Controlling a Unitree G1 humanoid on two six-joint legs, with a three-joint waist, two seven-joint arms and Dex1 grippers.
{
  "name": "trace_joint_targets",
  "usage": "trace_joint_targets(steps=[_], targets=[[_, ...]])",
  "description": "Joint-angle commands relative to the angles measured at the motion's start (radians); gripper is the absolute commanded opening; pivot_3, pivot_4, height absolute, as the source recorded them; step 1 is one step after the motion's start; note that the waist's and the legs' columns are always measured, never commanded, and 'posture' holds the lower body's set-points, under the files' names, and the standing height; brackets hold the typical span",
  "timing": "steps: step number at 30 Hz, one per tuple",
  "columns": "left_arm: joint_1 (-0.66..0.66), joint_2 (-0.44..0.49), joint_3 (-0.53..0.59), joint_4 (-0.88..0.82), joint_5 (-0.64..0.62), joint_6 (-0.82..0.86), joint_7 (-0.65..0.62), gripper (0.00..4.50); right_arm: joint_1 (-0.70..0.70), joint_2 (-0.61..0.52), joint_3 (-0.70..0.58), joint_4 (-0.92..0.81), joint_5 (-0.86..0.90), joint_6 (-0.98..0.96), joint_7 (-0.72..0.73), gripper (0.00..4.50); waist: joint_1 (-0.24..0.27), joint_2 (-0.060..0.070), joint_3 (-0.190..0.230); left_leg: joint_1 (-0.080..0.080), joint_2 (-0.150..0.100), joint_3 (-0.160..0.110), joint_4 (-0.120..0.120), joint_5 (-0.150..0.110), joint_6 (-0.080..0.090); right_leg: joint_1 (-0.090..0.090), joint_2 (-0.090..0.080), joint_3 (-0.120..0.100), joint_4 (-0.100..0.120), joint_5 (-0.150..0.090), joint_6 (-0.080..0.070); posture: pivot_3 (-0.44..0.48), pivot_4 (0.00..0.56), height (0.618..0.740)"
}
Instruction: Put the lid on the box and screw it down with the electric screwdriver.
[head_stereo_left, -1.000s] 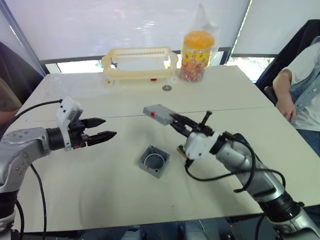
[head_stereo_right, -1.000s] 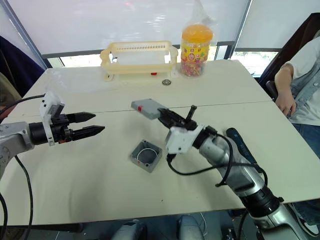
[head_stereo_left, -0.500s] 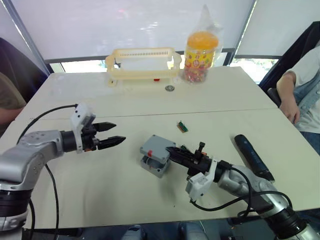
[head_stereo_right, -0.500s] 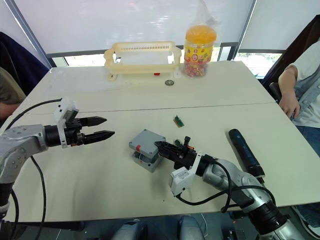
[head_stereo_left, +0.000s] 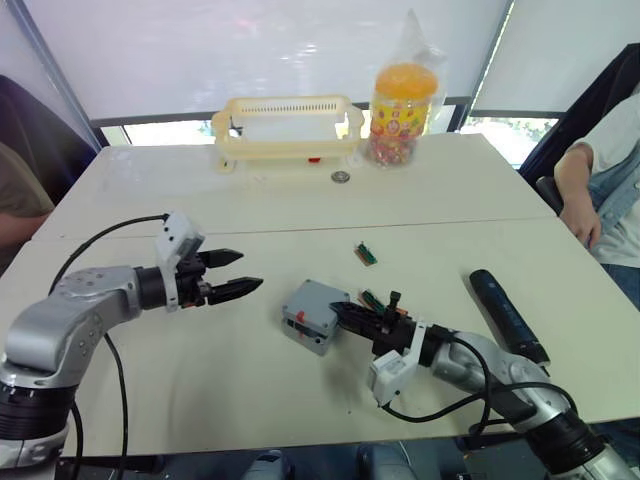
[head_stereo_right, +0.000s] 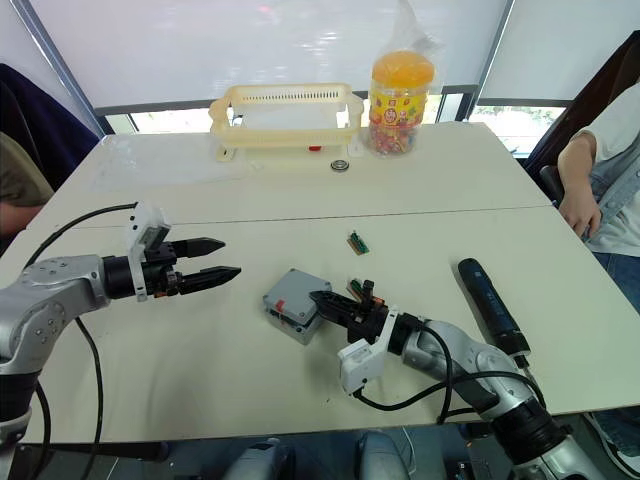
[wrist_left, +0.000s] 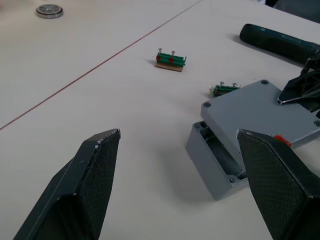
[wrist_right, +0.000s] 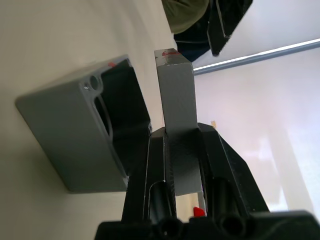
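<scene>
this looks like an office or meeting room used as a robot test space. two pale tables stand pushed together, seam running from 9 to 3 o'clock. white roller blinds cover big windows at 12 o'clock. a seated person waits at 3 o'clock. a snack jar and cream plastic rack stand near 12.

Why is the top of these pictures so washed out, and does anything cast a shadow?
Left eye view: daylight through the white blinds bleaches the background. Left wrist view: the box throws only a soft shadow on the table. Right wrist view: the window band beyond the lid glares white.
</scene>
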Motion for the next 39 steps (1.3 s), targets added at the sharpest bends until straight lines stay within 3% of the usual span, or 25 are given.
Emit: trace_joint_targets(steps=[1, 13, 18, 23, 29, 39], targets=[[-0.006, -0.001, 0.008, -0.022, -0.002, -0.006, 0.005, 3.82, -0.004, 0.019, 0.010, -0.025, -0.010, -0.001, -0.007, 0.08, 0.000, 0.000, 0.000, 0.000, 0.000, 0.000, 0.000, 0.000, 0.000, 0.000, 0.000, 0.000, 0.000, 0.000, 0.000, 0.000, 0.150, 0.740], [-0.016, -0.016, 0.000, -0.024, -0.003, -0.005, 0.022, 3.82, -0.001, 0.036, 0.030, 0.008, -0.048, 0.031, -0.005, 0.08, 0.000, 0.000, 0.000, 0.002, 0.000, 0.000, 0.000, 0.000, 0.000, 0.002, 0.000, 0.000, 0.000, 0.000, 0.000, 0.000, 0.150, 0.740], [-0.026, -0.024, -0.011, -0.026, 0.002, -0.009, 0.024, 3.82, 0.012, 0.034, 0.035, 0.008, -0.050, 0.028, -0.008, 0.08, 0.001, 0.000, 0.000, 0.012, 0.000, 0.000, -0.002, 0.000, 0.001, 0.012, 0.000, 0.000, -0.002, -0.001, 0.000, 0.000, 0.150, 0.740], [-0.062, -0.047, -0.057, -0.015, 0.028, -0.037, 0.013, 3.82, 0.024, 0.028, 0.039, 0.011, -0.055, 0.022, -0.019, 0.08, 0.003, 0.000, 0.000, 0.012, 0.000, 0.000, -0.002, 0.000, 0.000, 0.012, 0.000, 0.000, -0.002, -0.001, 0.000, 0.000, 0.150, 0.740], [-0.134, -0.102, -0.189, 0.041, 0.127, -0.126, -0.019, 3.82, 0.020, 0.024, 0.051, 0.026, -0.066, 0.012, -0.027, 0.08, 0.003, -0.001, 0.000, 0.012, 0.000, 0.000, -0.002, 0.000, 0.000, 0.012, 0.000, 0.000, -0.002, 0.000, 0.000, 0.000, 0.150, 0.740], [-0.157, -0.139, -0.216, 0.092, 0.181, -0.170, -0.046, 3.82, 0.012, 0.022, 0.044, 0.045, -0.080, 0.039, -0.040, 0.08, 0.001, -0.001, 0.000, 0.012, 0.000, 0.000, -0.002, 0.000, 0.000, 0.012, 0.001, 0.001, -0.002, 0.000, 0.000, 0.000, 0.150, 0.740]])
